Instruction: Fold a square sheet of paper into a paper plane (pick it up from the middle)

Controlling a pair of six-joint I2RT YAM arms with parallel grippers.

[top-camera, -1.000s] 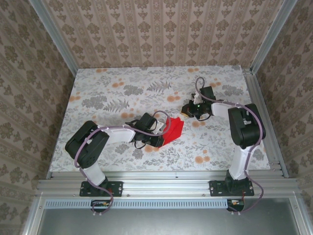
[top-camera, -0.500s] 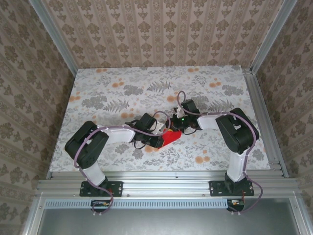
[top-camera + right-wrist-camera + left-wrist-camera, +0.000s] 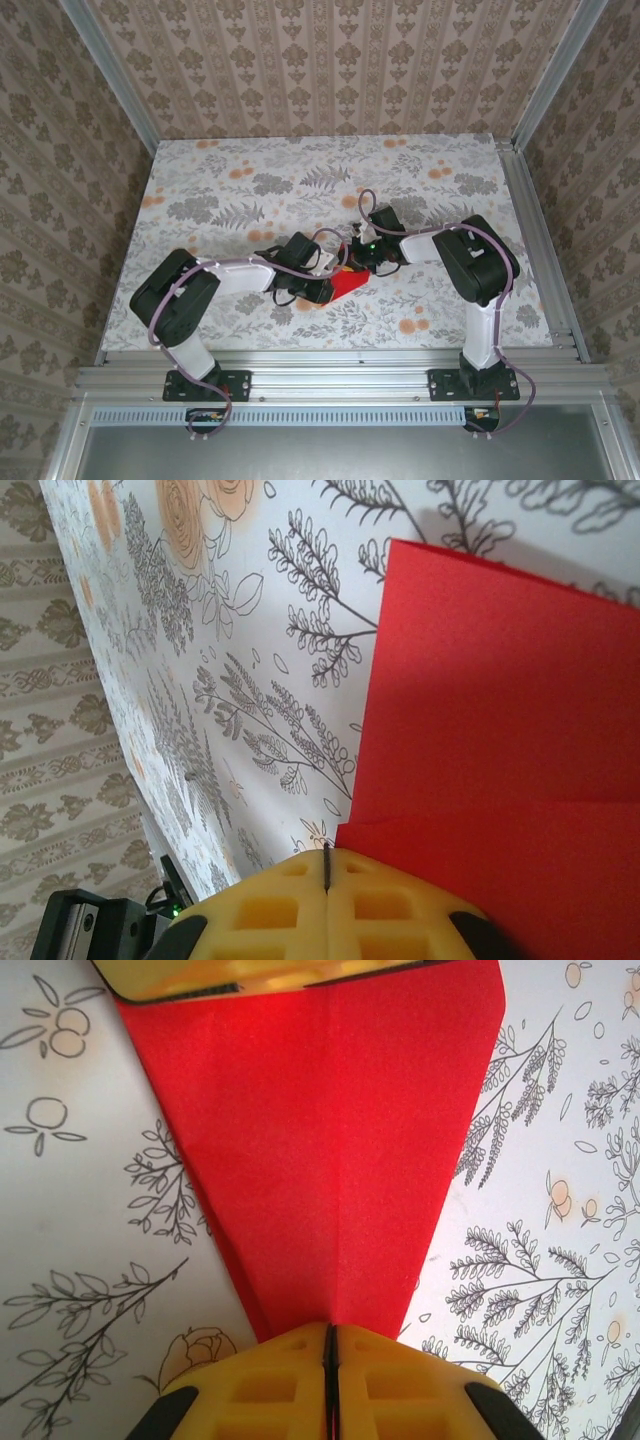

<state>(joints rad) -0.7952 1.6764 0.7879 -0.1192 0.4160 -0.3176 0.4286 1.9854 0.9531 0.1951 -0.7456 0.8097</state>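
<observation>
**Left end effector** [image 3: 330, 1332]: the yellow fingers are being shown pressed together at the narrow end of the red paper [image 3: 320, 1160]. The centre crease is running straight into the seam between them. Whether the tip is being pinched or merely pressed flat cannot be told.

**Right end effector** [image 3: 327, 865]: it is likewise pressed shut and is being set at the opposite, wide end, where a folded layer is overlapping the sheet.

**Paper:** already tapered toward a point, it is lying on the desk [image 3: 80, 1240] between the two arms, in the near half.

**Step in hand:** this is judged to be the flattening of a crease in the tapered shape.

**Next move:** it is judged to be calling for one end to be pinned while the other is swept along the fold line, so that the thin sheet is not being dragged askew.
</observation>
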